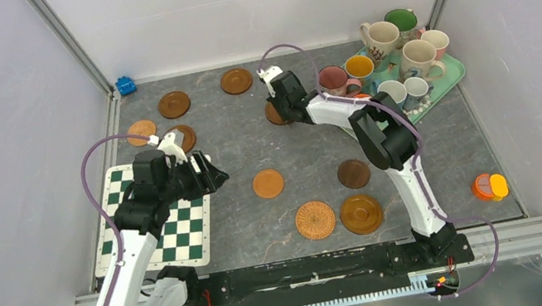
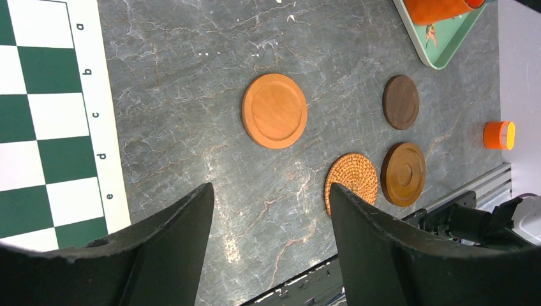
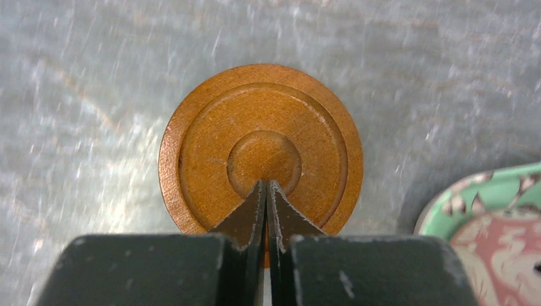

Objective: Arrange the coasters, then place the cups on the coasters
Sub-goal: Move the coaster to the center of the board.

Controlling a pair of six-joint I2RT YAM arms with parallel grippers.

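The right gripper [image 3: 266, 191] is clenched on nothing, its tips over the centre of a brown coaster [image 3: 261, 146] lying just left of the mint tray [image 1: 452, 79]. The left gripper [image 2: 271, 210] hangs released and empty above the table [image 2: 191, 95], far left of the tray. The cups [image 1: 417, 55] stand on the tray or at its left edge

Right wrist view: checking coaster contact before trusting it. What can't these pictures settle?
- Right wrist: whether the shut right gripper touches the brown coaster; its fingers hide the coaster's near edge.
- Left wrist: a finger covers part of the woven coaster; the orange cup is cut off by the top edge.
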